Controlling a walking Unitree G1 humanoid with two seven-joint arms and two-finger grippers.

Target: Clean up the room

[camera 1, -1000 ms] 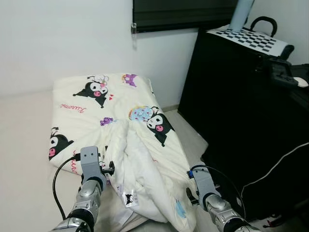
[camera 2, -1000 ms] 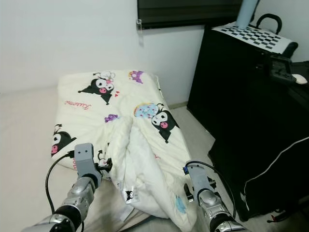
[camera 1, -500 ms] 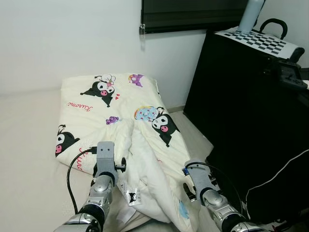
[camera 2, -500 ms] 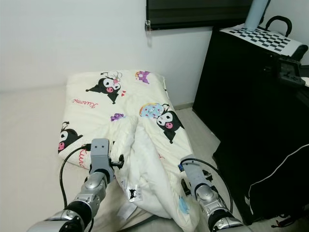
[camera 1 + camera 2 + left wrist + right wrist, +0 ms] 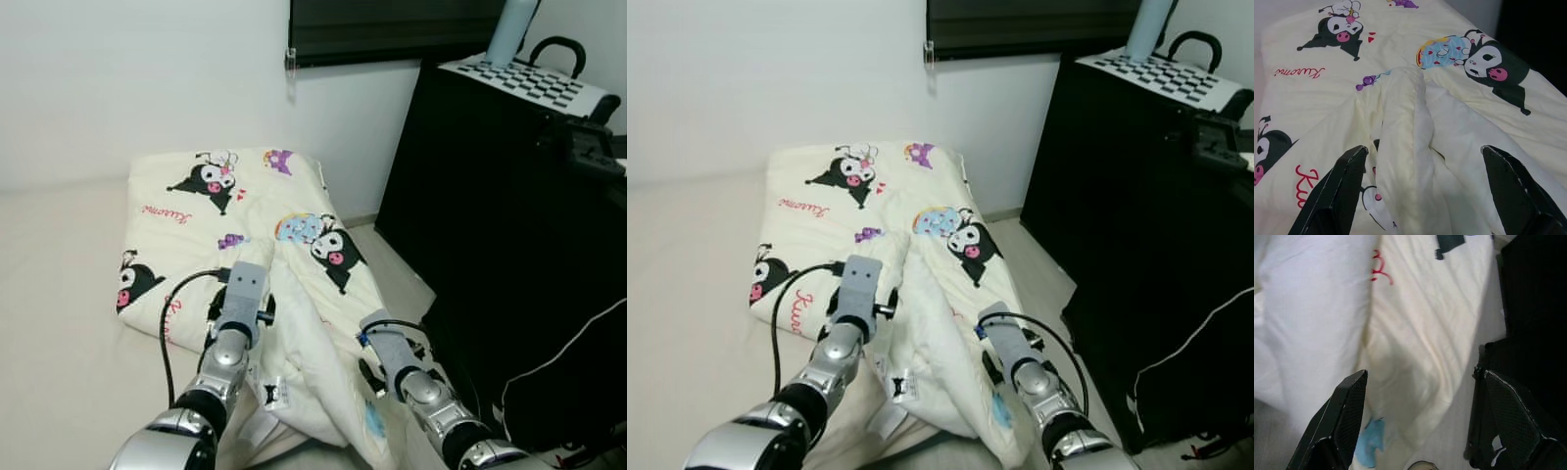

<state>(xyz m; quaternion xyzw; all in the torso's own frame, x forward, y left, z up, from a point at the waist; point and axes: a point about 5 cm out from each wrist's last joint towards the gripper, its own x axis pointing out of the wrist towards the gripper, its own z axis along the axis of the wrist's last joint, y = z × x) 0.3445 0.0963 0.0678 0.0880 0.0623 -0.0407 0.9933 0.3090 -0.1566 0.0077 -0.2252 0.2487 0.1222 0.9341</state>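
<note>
A cream blanket [image 5: 245, 211] printed with black cartoon figures lies on a low beige mattress [image 5: 59, 333]. Its near part is bunched into a raised fold [image 5: 1405, 122] that shows the white underside [image 5: 313, 357]. My left arm [image 5: 235, 328] reaches forward over this fold. The left gripper [image 5: 1422, 196] is open, one finger [image 5: 1337, 191] on each side of the ridge, nothing clamped. My right arm [image 5: 392, 357] is low beside the blanket's right edge. The right gripper [image 5: 1422, 431] is open above the cloth where it slopes to the floor.
A tall black cabinet [image 5: 490, 215] stands close on the right, with a checkered board [image 5: 534, 78] on top and a white cable [image 5: 578, 333] down its side. Only a narrow floor strip [image 5: 392, 264] separates it from the mattress. A white wall and dark window [image 5: 392, 29] lie behind.
My left arm has moved forward and to the right, onto the blanket's raised fold. The right arm has edged forward a little. The camera has shifted slightly.
</note>
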